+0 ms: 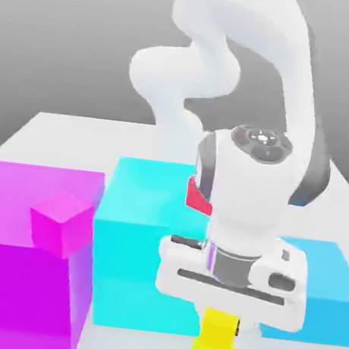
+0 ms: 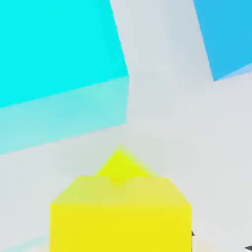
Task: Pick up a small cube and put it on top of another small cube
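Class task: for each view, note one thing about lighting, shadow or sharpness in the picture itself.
Exterior view: flat, even light, soft edges, and the cyan block has a brighter top than front. Hand view: the upper yellow cube looms large, its top paler than its front.

A smooth, matt, plain finish is shown by the small yellow cube (image 1: 219, 328), as of plastic. The cyan block (image 1: 144, 235) and magenta block (image 1: 14, 266) are rendered smooth and slightly translucent. The white arm casing (image 1: 244, 193) appears softly glossy.

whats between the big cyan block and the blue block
In the hand view, a bare strip of white table runs between the big cyan block and the blue block. Nothing lies on that strip.
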Tool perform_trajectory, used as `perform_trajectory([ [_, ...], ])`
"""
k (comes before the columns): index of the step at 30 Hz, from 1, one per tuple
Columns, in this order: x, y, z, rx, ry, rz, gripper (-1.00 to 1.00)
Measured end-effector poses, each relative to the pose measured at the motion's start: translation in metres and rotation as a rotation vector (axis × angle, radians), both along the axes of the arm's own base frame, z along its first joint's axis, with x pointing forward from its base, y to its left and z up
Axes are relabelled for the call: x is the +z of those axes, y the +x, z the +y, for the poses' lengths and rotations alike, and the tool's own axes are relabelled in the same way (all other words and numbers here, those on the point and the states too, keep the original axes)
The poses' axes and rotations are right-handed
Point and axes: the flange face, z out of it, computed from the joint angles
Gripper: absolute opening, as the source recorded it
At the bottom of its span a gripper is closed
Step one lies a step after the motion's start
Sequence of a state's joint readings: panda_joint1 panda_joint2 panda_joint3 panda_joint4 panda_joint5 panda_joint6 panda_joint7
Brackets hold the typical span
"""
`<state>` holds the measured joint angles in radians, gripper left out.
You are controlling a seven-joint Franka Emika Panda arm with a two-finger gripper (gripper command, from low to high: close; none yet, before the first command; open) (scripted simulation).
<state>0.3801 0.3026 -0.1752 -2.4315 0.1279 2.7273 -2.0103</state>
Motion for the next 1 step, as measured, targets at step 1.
perform_trajectory([
  [1,0.0000,0.0000,0.0000,0.000,0.000,0.000,1.00],
])
